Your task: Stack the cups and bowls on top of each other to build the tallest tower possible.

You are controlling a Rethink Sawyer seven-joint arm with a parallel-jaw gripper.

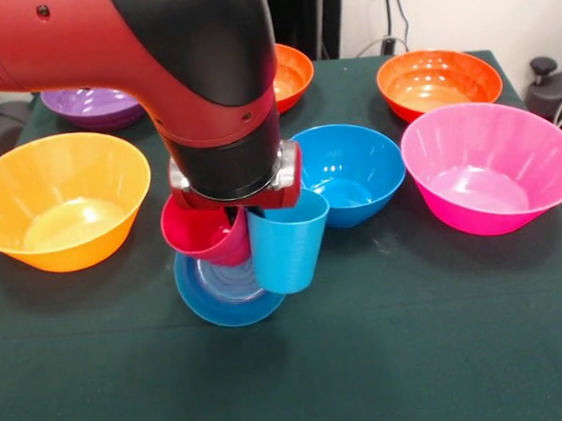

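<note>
Pink bowl (491, 164) and yellow-orange bowl (61, 200) flank the work area, well apart. Mid-sized blue bowl (350, 171) sits just behind the tower (241, 256): small blue bowl (224, 292) hanging tipped, crimson cup (204, 232) and light blue cup (288, 243) touching, directly below the gripper (238, 213). Finger state: closed on the cups.

The tabletop (433, 354) is covered with a dark green cloth. Resting directly on it are a large yellow-orange bowl (59, 200) at the left, a large pink bowl (490, 164) at the right, and a mid-sized blue bowl (352, 171) between them. Toward the far edge stand a purple bowl (91, 107) at the left, an orange bowl (290, 74) near the middle, partly hidden, and a second orange bowl (437, 81) at the right. A small blue bowl (224, 290) hangs tipped below the gripper near the centre.
</note>
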